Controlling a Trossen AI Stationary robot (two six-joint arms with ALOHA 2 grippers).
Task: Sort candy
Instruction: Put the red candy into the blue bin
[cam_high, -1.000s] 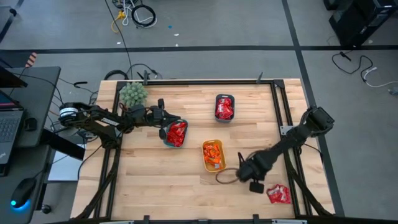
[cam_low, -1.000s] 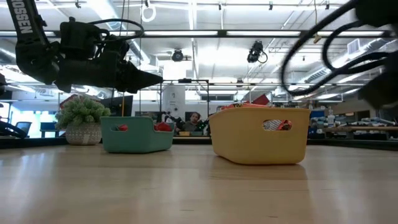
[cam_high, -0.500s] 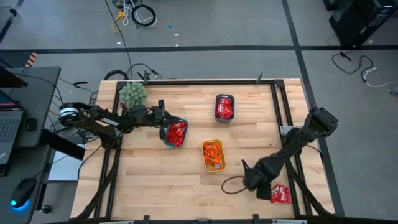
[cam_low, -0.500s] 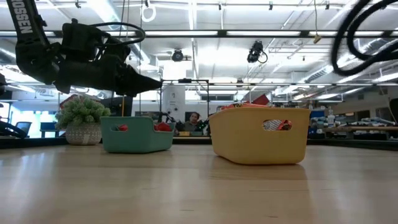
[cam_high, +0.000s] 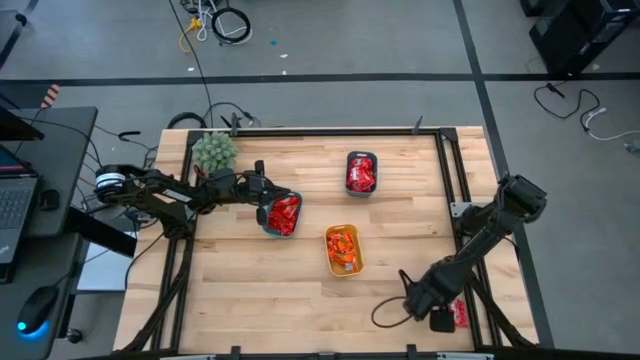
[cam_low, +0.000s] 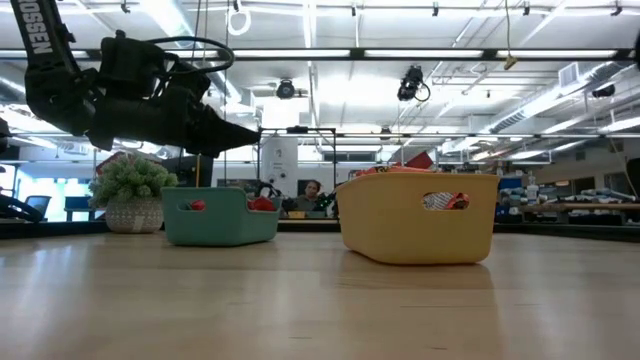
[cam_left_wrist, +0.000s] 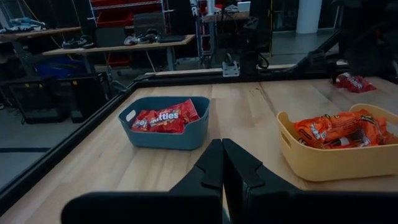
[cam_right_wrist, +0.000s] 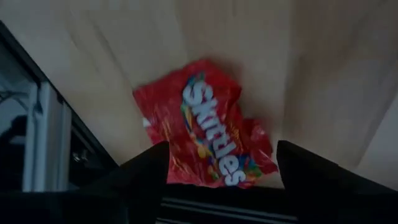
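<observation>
Landmark for all entries: yellow tray (cam_high: 343, 250), near the middle of the table (cam_high: 250, 290).

Yellow tray: held orange-wrapped candy (cam_left_wrist: 339, 126), heaped above the rim in the left wrist view.

Blue tray (cam_high: 361, 173): stood beyond the yellow tray toward the far edge of the table, well apart from it. Held red-wrapped candy (cam_left_wrist: 165, 118), wrappers lying flat.

Teal tray (cam_high: 281, 214): stood to the left of the yellow tray, near it but not touching. Held red candy (cam_high: 286, 213).

Fuzzy green plant (cam_high: 214, 151): stood at the far left corner of the table, beyond the teal tray as reckoned from the yellow tray.

Loose red candy pack (cam_right_wrist: 208, 127): lay on bare table at the near right corner, well apart from the yellow tray, close to the black table frame. Nothing stood between it and the tray.

Left end effector (cam_left_wrist: 222, 163): hung above the teal tray's left rim, pointing between the blue and yellow trays; arm stretched low and nearly level from the left side of the table. Fingers pressed together, nothing between them.

Right end effector (cam_high: 437, 312): hovered directly over the loose red pack, to the right of and nearer than the yellow tray; arm bent back from its base at the right edge. Fingers (cam_right_wrist: 146, 165) spread wide on either side of the pack, not touching it.
</observation>
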